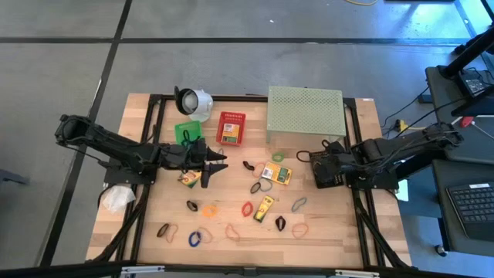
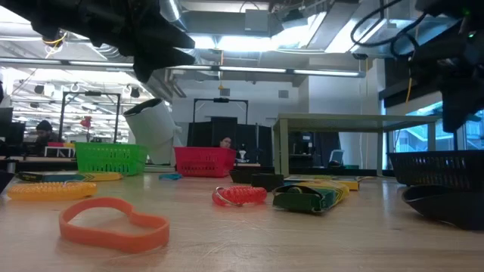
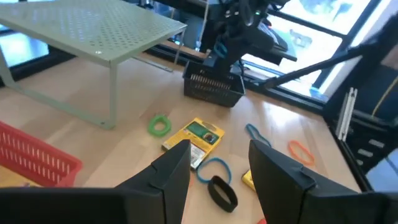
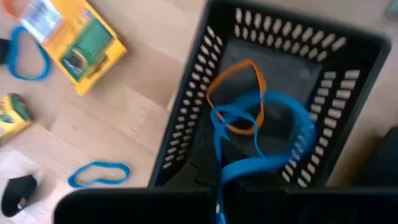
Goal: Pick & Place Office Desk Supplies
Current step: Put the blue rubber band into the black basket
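Yellow-and-green crayon boxes (image 1: 278,173) (image 1: 264,207) and several coloured rubber bands (image 1: 210,209) lie flat on the wooden table. My left gripper (image 1: 216,164) hangs open above the table's left middle, beside another crayon box (image 1: 189,179). Its fingers (image 3: 171,177) point at a blue band (image 3: 214,169) and a black band (image 3: 222,191), with nothing between them. My right gripper (image 4: 217,208) is shut above a black basket (image 1: 328,171) at the right, on a blue rubber band (image 4: 273,155). An orange band (image 4: 239,93) lies in the basket. My right gripper holds the blue rubber band by one end (image 4: 219,186), coming from above and pointing down into the black basket. The band hangs slack below the fingers, and its loop (image 4: 298,127) reaches the basket's floor. The fingers themselves hide the place of contact.
A pale green perforated shelf (image 1: 305,114) stands at the far right. A red basket (image 1: 231,128), a green basket (image 1: 187,131) and a white round object (image 1: 193,102) sit at the far left. A crumpled white thing (image 1: 117,198) lies at the left edge.
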`<state>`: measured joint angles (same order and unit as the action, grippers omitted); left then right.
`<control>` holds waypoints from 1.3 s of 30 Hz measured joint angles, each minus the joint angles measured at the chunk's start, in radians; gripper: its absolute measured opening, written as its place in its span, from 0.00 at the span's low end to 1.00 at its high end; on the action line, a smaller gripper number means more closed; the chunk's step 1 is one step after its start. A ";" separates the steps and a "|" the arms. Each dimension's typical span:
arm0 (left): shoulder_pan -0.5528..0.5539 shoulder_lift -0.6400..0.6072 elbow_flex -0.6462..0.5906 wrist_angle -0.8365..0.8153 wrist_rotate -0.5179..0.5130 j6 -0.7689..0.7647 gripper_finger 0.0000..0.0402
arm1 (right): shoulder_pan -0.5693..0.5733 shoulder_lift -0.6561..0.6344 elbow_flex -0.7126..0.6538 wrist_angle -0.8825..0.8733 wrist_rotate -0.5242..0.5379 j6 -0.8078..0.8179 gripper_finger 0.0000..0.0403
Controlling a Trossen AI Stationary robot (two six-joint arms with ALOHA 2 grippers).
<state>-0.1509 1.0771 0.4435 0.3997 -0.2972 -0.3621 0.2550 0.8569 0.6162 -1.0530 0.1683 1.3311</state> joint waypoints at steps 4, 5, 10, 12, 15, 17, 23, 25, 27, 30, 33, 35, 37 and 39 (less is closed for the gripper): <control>0.033 0.000 0.000 0.015 0.001 0.029 0.39 | -0.044 0.025 0.000 0.017 -0.073 -0.003 0.00; 0.039 0.000 0.000 0.020 0.000 0.037 0.39 | -0.053 0.031 0.000 0.021 -0.087 -0.003 0.01; 0.045 0.000 0.000 0.054 0.001 0.089 0.39 | -0.089 0.065 0.000 0.025 -0.109 0.003 0.09; 0.045 0.000 0.000 0.053 0.001 0.104 0.39 | -0.102 0.078 0.000 0.025 -0.109 0.004 0.13; 0.045 0.000 0.000 0.053 0.001 0.113 0.39 | -0.116 0.095 0.000 0.025 -0.109 0.007 0.21; 0.045 0.000 0.000 0.053 0.001 0.114 0.39 | -0.122 0.101 0.000 0.025 -0.109 0.013 0.26; 0.045 0.000 0.000 0.045 0.001 0.114 0.39 | -0.125 0.108 0.000 0.025 -0.092 0.015 0.44; 0.045 0.000 0.000 0.046 0.001 0.114 0.39 | -0.125 0.108 0.004 0.023 -0.070 0.007 0.48; 0.045 0.000 0.000 0.046 0.001 0.114 0.39 | -0.124 0.108 0.023 0.029 -0.047 -0.032 0.51; 0.044 0.000 0.000 0.046 0.001 0.114 0.39 | -0.112 0.108 0.070 0.075 -0.010 -0.102 0.51; 0.042 0.000 0.000 0.046 0.009 0.114 0.39 | -0.087 0.110 0.120 0.192 -0.006 -0.192 0.51; 0.042 0.000 0.000 0.046 0.020 0.112 0.39 | -0.068 0.124 0.146 0.276 -0.036 -0.253 0.50; 0.042 0.000 0.000 0.046 0.032 0.106 0.39 | -0.048 0.150 0.171 0.327 -0.077 -0.301 0.49; 0.042 0.000 0.000 0.046 0.033 0.103 0.39 | -0.028 0.193 0.197 0.339 -0.115 -0.349 0.47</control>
<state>-0.1093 1.0775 0.4438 0.4454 -0.2638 -0.2587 0.2267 1.0499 0.8135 -0.7143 0.0533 0.9818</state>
